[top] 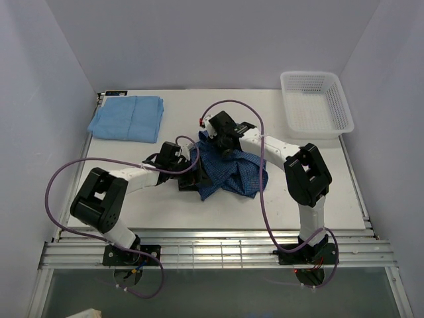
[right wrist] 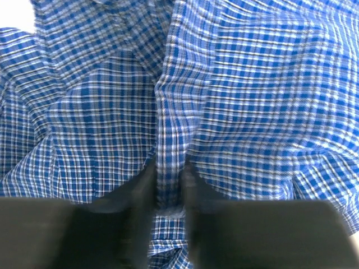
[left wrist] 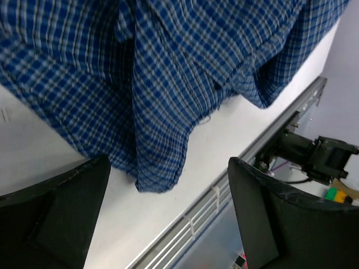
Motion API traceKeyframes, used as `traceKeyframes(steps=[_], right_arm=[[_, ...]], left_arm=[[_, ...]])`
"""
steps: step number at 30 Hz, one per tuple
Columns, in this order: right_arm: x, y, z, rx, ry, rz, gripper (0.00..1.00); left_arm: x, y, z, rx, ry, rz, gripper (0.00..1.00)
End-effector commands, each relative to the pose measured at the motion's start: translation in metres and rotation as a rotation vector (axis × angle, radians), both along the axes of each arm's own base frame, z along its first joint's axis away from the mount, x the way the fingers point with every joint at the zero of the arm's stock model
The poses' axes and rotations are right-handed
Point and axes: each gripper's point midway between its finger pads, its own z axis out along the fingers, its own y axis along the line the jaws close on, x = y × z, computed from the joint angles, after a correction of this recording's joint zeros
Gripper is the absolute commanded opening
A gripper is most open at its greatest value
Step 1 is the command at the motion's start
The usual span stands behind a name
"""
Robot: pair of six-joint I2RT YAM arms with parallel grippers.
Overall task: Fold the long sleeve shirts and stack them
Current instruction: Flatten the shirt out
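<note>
Top external view: two shirts are counted on the white table [top: 331, 192]. One, the checked shirt [top: 232, 175], dark blue with a fine pattern, is bunched in a crumpled heap near the middle of the table, between the two arms. The other, the light blue shirt [top: 127, 118], is laid folded and flat at the far left corner, well apart from the first.

One basket [top: 315, 106] of white mesh is set at the far right corner; both shirts are found outside it, on the table.

Two grippers are counted, both at the heap. The left gripper [left wrist: 168, 162] is seen from its wrist camera with its black fingers [left wrist: 56, 213] spread wide, nothing being held between them; a hanging fold of the checked shirt is seen just beyond the tips, above the table surface. The right gripper [right wrist: 168, 185] is brought to the far side of the heap, and its fingers [right wrist: 134, 213] are drawn narrow on a raised ridge of the checked cloth, which is pinched between them
</note>
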Motion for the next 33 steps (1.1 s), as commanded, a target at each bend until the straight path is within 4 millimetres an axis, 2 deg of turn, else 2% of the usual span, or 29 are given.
traceKeyframes(steps=[1,2,3,6,7,8,9,10,11,13,14,15,16,17,18,19,20,21,22,23,24,25,26,27,28,29,31,32,33], right_arm=[[0.011,-0.015,0.013,0.006,-0.041,-0.087,0.2],[0.011,-0.015,0.016,0.019,-0.04,-0.098,0.11],[0.011,-0.017,0.018,0.028,-0.038,-0.107,0.08],[0.015,-0.022,0.029,0.085,-0.025,-0.149,0.08],[0.017,-0.025,0.034,0.115,-0.015,-0.161,0.08],[0.018,-0.026,0.047,0.149,-0.031,-0.163,0.08],[0.018,-0.026,0.056,0.194,-0.023,-0.194,0.08],[0.022,-0.031,0.065,0.237,-0.022,-0.205,0.08],[0.024,-0.033,0.085,0.288,-0.049,-0.212,0.08],[0.029,-0.042,0.104,0.372,-0.049,-0.236,0.08],[0.029,-0.047,0.125,0.421,-0.083,-0.237,0.08],[0.03,-0.052,0.135,0.447,-0.097,-0.242,0.08],[0.036,-0.065,0.145,0.471,-0.118,-0.274,0.08],[0.035,-0.072,0.168,0.507,-0.168,-0.279,0.08],[0.039,-0.081,0.182,0.53,-0.21,-0.293,0.08],[0.045,-0.096,0.195,0.54,-0.251,-0.326,0.08],[0.044,-0.106,0.218,0.562,-0.305,-0.339,0.08],[0.046,-0.116,0.235,0.575,-0.355,-0.355,0.08],[0.05,-0.131,0.254,0.579,-0.418,-0.388,0.08],[0.046,-0.14,0.277,0.586,-0.485,-0.379,0.08],[0.045,-0.151,0.295,0.579,-0.544,-0.397,0.08],[0.046,-0.166,0.323,0.581,-0.629,-0.437,0.08],[0.039,-0.175,0.346,0.591,-0.688,-0.444,0.08],[0.035,-0.183,0.364,0.578,-0.747,-0.443,0.08],[0.03,-0.194,0.392,0.596,-0.826,-0.47,0.08],[0.018,-0.203,0.415,0.587,-0.898,-0.461,0.08],[0.004,-0.217,0.447,0.576,-1.006,-0.461,0.08],[-0.013,-0.223,0.478,0.605,-1.081,-0.449,0.08],[-0.022,-0.226,0.493,0.613,-1.116,-0.435,0.08]], left_arm=[[0.025,-0.013,0.009,0.028,-0.102,0.004,0.95],[0.026,-0.014,0.001,0.053,-0.098,-0.001,0.94],[0.025,-0.014,-0.005,0.075,-0.093,-0.005,0.92],[0.025,-0.016,-0.023,0.153,-0.068,-0.026,0.68],[0.022,-0.016,-0.026,0.174,-0.059,-0.031,0.55],[0.024,-0.017,-0.027,0.185,-0.061,-0.028,0.21],[0.029,-0.012,-0.03,0.216,-0.064,0.002,0.04],[0.029,-0.008,-0.03,0.238,-0.062,0.018,0.0],[0.032,-0.006,-0.029,0.252,-0.072,0.035,0.0],[0.042,0.002,-0.015,0.28,-0.131,0.098,0.0],[0.048,0.004,-0.005,0.282,-0.161,0.123,0.0],[0.053,0.008,0.005,0.293,-0.187,0.15,0.0],[0.062,0.017,0.026,0.314,-0.248,0.214,0.0],[0.067,0.022,0.039,0.325,-0.285,0.249,0.0],[0.076,0.026,0.06,0.327,-0.334,0.291,0.0],[0.086,0.045,0.084,0.372,-0.408,0.383,0.0],[0.091,0.054,0.099,0.388,-0.448,0.43,0.0],[0.1,0.06,0.126,0.387,-0.502,0.483,0.0],[0.102,0.071,0.14,0.415,-0.527,0.52,0.0],[0.108,0.088,0.164,0.453,-0.594,0.594,0.0],[0.111,0.097,0.181,0.471,-0.629,0.63,0.0],[0.116,0.104,0.212,0.469,-0.684,0.67,0.0],[0.119,0.122,0.234,0.511,-0.732,0.751,0.0],[0.12,0.131,0.251,0.537,-0.773,0.781,0.0],[0.122,0.14,0.282,0.53,-0.826,0.833,0.0],[0.121,0.158,0.303,0.57,-0.864,0.92,0.0],[0.121,0.175,0.341,0.605,-0.952,0.976,0.0],[0.117,0.182,0.376,0.579,-1.005,1.031,0.0],[0.112,0.194,0.396,0.616,-1.047,1.064,0.0]])
